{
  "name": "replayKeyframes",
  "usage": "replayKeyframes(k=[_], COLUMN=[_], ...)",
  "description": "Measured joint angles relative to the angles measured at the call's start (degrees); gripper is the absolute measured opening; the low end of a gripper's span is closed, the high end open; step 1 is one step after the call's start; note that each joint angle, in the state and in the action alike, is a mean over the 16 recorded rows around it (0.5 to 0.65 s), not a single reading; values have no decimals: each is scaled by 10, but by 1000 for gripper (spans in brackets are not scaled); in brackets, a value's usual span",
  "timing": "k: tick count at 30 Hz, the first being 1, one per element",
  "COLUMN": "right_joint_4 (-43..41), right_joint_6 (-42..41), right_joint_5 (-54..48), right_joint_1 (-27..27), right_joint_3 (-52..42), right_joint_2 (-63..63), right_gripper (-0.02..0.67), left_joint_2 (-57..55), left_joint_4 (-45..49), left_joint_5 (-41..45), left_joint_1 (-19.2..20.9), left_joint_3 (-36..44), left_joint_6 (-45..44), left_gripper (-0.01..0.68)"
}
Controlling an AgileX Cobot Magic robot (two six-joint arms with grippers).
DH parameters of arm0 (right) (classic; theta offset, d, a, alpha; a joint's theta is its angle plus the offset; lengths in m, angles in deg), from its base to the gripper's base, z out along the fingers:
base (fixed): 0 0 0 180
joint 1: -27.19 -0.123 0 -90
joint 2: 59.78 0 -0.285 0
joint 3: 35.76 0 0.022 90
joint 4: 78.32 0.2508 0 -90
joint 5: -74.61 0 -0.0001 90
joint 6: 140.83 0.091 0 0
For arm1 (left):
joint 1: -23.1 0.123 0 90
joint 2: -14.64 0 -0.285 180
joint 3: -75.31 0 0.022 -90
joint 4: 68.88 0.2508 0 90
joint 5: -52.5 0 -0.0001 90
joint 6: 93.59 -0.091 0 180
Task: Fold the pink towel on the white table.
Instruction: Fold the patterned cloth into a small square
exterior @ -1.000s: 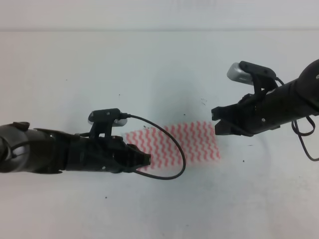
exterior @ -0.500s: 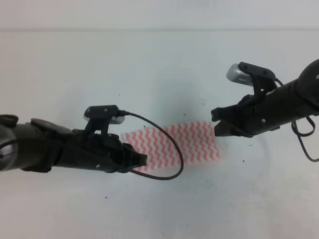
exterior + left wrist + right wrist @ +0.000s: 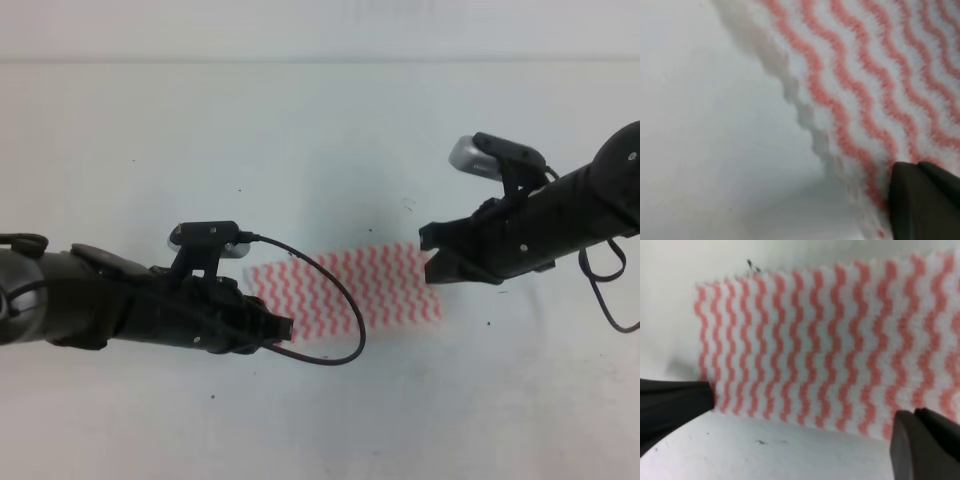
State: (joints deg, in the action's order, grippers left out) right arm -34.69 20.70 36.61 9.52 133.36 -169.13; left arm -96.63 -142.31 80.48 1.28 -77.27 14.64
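The pink towel (image 3: 348,289) is spread flat as a strip at the centre of the exterior high view on the white desk (image 3: 300,130), so the step in hand is judged to be the approach for a fold: the left pincer (image 3: 284,328) is set low at the towel's lower-left corner, the right pincer (image 3: 432,255) at its upper-right end. The right pincer is seen spread wide with nothing held; the left pincer's opening cannot be told. Next, a corner grip is called for; no containers are seen.
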Motion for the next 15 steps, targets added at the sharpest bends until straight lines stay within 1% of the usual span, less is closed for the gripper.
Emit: replayKeyframes(k=[15], right_joint_4=[5], right_joint_6=[-11], right_joint_5=[-16], right_joint_1=[0], right_joint_3=[0], right_joint_2=[-47], right_gripper=[-18], left_joint_2=[0], left_joint_4=[2], left_joint_5=[-1], left_joint_1=[0], left_joint_3=[0], left_joint_6=[1], left_gripper=[-4])
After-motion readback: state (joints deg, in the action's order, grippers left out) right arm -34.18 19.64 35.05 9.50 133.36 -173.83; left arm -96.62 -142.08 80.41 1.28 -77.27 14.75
